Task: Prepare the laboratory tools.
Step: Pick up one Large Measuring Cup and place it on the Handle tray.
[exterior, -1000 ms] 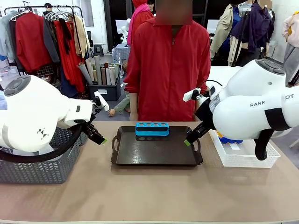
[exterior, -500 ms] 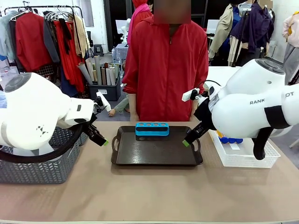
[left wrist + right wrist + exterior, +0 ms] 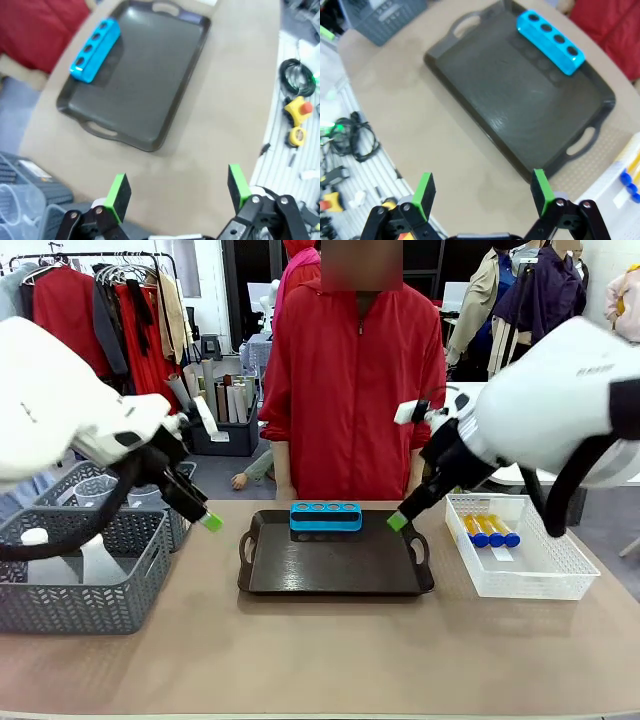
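Note:
Several orange tubes with blue caps [image 3: 489, 531] lie in a white basket [image 3: 540, 585] at the right; their caps peek in at the right wrist view's edge [image 3: 628, 178]. A whitish conical flask [image 3: 101, 559] stands inside the grey basket [image 3: 80, 605] at the left. Behind it is what looks like a clear beaker [image 3: 96, 490], also seen as clear plastic [image 3: 15, 205] at the left wrist view's corner. My left gripper [image 3: 210, 522] [image 3: 177, 187] hangs open above the table, left of the tray. My right gripper [image 3: 397, 521] [image 3: 482, 187] hangs open over the tray's right end. Neither holds anything.
A dark tray [image 3: 335, 570] sits mid-table with a blue tube rack [image 3: 326, 516] with several holes at its far edge. A person in a red jacket [image 3: 355, 390] stands right behind the table. A second grey basket [image 3: 120, 485] stands behind the first.
Both arms have lifted and swung upward, uncovering the grey baskets at the left and the tubes in the white basket. Both grippers stay open near the tray's ends.

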Robot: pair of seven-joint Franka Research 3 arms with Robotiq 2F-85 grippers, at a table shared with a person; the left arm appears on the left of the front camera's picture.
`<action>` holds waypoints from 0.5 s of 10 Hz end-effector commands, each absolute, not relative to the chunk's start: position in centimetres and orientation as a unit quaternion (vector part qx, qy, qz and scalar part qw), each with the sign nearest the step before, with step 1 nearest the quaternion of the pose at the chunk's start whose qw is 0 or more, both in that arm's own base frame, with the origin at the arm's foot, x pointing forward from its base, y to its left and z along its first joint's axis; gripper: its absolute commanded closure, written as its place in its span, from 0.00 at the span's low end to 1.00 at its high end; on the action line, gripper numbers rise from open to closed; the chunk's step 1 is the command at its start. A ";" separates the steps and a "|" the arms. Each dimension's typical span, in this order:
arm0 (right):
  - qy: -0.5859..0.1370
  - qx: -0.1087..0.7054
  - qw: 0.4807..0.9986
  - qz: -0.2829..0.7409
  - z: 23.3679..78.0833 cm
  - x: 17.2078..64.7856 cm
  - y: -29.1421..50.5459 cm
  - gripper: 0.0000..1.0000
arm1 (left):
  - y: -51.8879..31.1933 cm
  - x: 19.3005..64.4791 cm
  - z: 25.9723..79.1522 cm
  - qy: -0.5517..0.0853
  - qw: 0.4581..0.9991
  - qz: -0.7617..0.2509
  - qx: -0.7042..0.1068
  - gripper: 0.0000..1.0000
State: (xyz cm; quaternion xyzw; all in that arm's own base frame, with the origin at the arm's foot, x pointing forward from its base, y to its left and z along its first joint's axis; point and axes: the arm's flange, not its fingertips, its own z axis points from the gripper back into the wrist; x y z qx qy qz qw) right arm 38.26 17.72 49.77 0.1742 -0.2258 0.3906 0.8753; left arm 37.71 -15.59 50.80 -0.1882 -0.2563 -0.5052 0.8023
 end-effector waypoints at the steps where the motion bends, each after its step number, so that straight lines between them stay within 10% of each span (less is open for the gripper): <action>1: -0.212 0.224 0.860 0.407 53.5 39.2 15.2 0.00 | -13.5 38.2 52.9 -0.273 0.769 -0.533 -0.223 0.00; 5: -0.250 0.233 0.840 0.421 59.7 39.3 9.2 0.00 | -8.1 38.1 57.6 -0.365 0.741 -0.530 -0.191 0.00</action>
